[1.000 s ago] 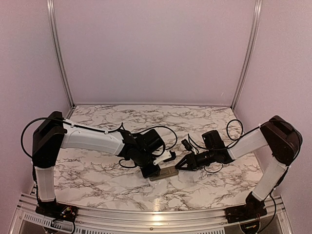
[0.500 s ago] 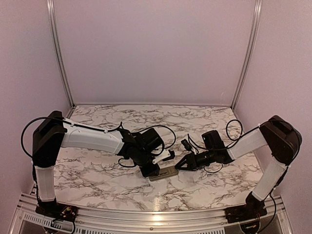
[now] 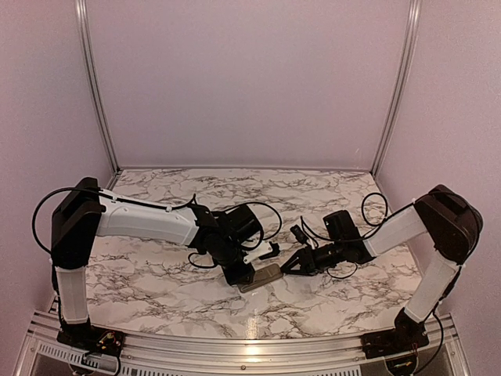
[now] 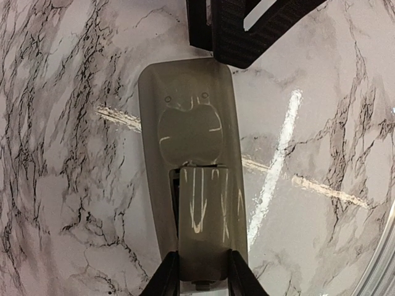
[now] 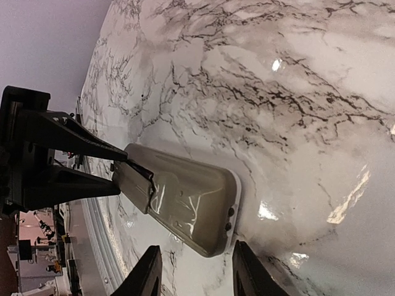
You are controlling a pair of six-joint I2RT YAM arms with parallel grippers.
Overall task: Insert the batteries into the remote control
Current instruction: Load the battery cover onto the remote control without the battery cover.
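Observation:
The remote control (image 3: 264, 275) lies face down on the marble, its tan-grey back (image 4: 185, 123) up. My left gripper (image 4: 202, 280) is shut on the loose battery cover (image 4: 203, 216) at the remote's near end; the cover sits slightly raised over its recess. The same cover (image 5: 133, 185) shows between the left fingers (image 5: 80, 145) in the right wrist view. My right gripper (image 5: 197, 268) stands open at the remote's (image 5: 191, 197) rounded far end, its tips beside that end's corners without clamping it. No batteries are in view.
The marble table (image 3: 156, 290) has a metal rail (image 3: 235, 348) along its near edge. Black cables (image 3: 376, 207) loop off both wrists. Plain walls close in the back and sides.
The left wrist has shifted a little and the right gripper has stayed in place at the remote's end. Both grips look the same.

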